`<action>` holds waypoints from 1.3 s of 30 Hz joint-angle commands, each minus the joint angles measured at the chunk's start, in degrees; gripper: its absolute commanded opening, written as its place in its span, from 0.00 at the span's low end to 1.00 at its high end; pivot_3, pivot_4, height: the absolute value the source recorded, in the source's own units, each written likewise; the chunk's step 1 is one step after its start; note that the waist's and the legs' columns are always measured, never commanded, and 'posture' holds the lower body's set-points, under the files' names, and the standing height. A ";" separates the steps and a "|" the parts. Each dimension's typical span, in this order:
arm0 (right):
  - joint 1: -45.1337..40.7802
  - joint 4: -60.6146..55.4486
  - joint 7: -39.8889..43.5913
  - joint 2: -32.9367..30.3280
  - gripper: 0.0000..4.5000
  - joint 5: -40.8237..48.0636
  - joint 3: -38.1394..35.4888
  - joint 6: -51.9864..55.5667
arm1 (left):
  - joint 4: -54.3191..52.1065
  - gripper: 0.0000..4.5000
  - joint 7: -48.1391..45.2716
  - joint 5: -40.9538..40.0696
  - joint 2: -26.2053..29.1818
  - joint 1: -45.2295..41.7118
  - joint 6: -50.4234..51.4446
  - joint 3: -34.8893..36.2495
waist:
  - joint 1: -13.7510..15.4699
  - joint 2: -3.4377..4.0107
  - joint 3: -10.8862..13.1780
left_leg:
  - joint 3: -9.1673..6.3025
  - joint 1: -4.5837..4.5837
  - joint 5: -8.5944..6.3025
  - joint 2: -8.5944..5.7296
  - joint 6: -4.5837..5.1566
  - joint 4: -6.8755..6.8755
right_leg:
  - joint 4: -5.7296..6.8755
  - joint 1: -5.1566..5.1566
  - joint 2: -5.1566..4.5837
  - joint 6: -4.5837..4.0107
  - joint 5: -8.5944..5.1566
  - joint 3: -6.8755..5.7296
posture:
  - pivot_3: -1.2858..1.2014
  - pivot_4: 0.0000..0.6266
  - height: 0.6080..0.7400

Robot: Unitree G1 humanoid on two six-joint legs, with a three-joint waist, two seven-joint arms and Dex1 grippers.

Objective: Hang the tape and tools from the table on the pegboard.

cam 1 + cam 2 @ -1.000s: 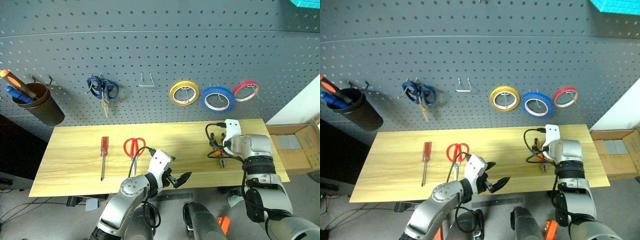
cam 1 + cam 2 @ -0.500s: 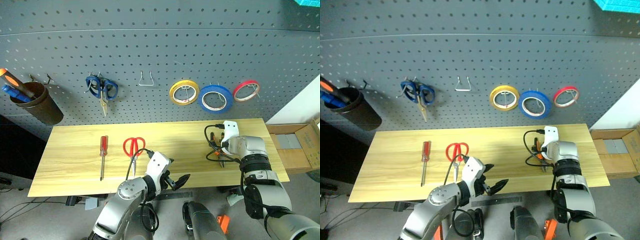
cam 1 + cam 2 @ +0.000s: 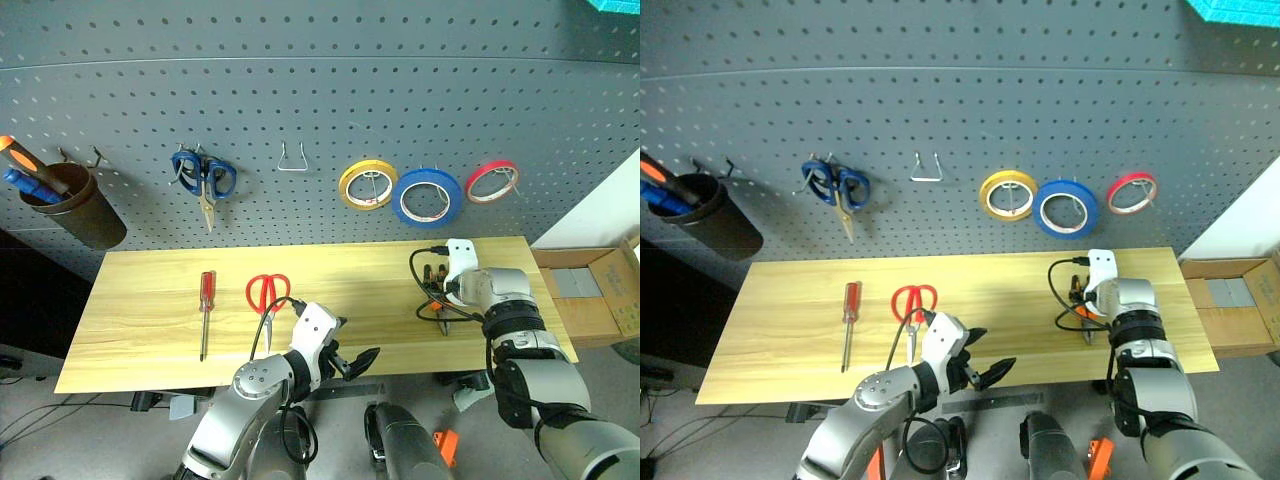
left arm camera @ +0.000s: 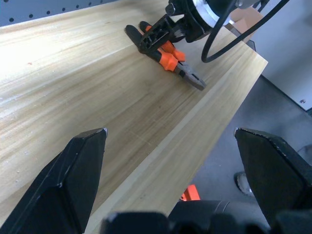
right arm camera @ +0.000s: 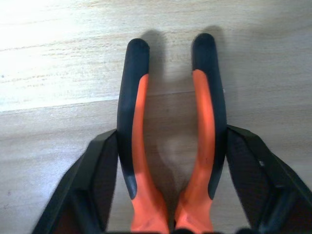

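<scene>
The right gripper [image 5: 168, 195] was down on the pliers [image 5: 170, 141], which lay flat on the table [image 3: 150, 320] near its right end, handles toward the pegboard [image 3: 320, 100] and nose toward the front edge. Its two black fingers [image 5: 100, 180] bracketed the orange-and-black handles from outside and touched them, so I read it as closed on the pliers, though the pads themselves sat low in the wrist view and firm pressure could not be confirmed. The pliers had not left the wood. The left gripper [image 4: 170, 175] hung spread wide and empty over the front edge of the table. The blue tape [image 3: 426, 196] already hung on the pegboard between the yellow roll [image 3: 368, 186] and the thin red roll [image 3: 492, 182]; the red-handled scissors [image 3: 266, 300] and the red-handled screwdriver [image 3: 206, 312] lay on the left half of the table, untouched. The likeliest trouble from here, as I judged it, was the grip itself: squeezing the handles together lets them pivot, so the tool could twist or slide out on the lift. Held only by the handle shafts, the heavy nose could droop and swing, making it hard to thread a handle over a small hook. The black cable [image 3: 425, 285] looped beside the wrist might also drag against the tool.
</scene>
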 commanded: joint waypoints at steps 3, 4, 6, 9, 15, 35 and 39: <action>2.23 -1.14 1.88 -0.20 0.61 -0.33 1.36 0.68 | -2.63 1.00 0.00 -1.52 -0.34 0.22 0.44 -0.10 | 0.06 0.00 0.00 | 0.00 0.00 0.00 0.00 0.00 -0.01 | -0.01 0.00 0.00 0.00 0.00 0.00 | 0.59 0.45 1.00; 2.62 -2.10 2.14 -0.18 0.61 -0.26 1.45 0.92 | -2.56 1.00 -0.02 -1.79 -0.42 0.17 0.42 0.07 | 0.08 0.00 0.00 | 0.00 0.00 0.00 0.00 0.00 0.00 | -0.01 0.00 0.00 0.00 0.00 0.00 | 0.59 0.45 1.00; 4.05 -5.10 3.08 -0.18 0.61 -0.58 2.48 0.47 | -2.12 1.00 -0.08 -2.09 -0.53 -0.08 -0.03 0.44 | 0.18 0.00 0.00 | -0.01 -0.01 0.00 0.00 0.00 0.00 | -0.01 0.00 0.00 0.00 0.00 -0.01 | 0.59 0.43 1.00; 7.96 -13.73 4.86 0.57 0.61 0.82 2.93 1.87 | -0.99 1.00 -0.35 -2.43 -0.85 -0.82 -0.98 1.00 | 0.34 0.00 -0.01 | -0.03 -0.07 0.00 0.00 -0.01 -0.01 | -0.02 -0.04 0.00 0.01 -0.01 -0.03 | 0.58 0.39 1.00; 21.42 -41.52 9.81 -1.72 0.61 2.55 7.18 1.41 | -2.78 1.00 -1.68 -6.49 0.69 -2.14 0.00 6.36 | 0.94 0.21 -0.18 | -0.14 -0.35 0.10 -0.02 -0.23 -0.01 | -0.01 -0.25 0.00 0.02 -0.01 -0.13 | 0.57 0.27 1.00; 11.41 -58.27 11.86 13.43 0.61 4.03 17.61 -27.22 | -17.86 1.00 9.40 -22.83 8.77 -16.63 15.05 31.53 | 1.92 -0.84 -8.74 | -1.26 -1.00 0.34 -0.07 -0.40 0.23 | 0.13 -0.50 0.24 -0.46 0.25 -1.12 | 0.61 0.00 1.00; 3.66 -47.55 11.08 17.24 0.61 3.00 16.22 -35.34 | -14.56 1.00 10.14 -22.02 11.43 -18.62 13.83 34.53 | 2.94 -0.96 -9.21 | -1.42 -0.91 0.54 -0.08 -0.56 0.22 | 0.18 -0.44 0.36 -0.76 0.43 -1.23 | 0.62 0.00 1.00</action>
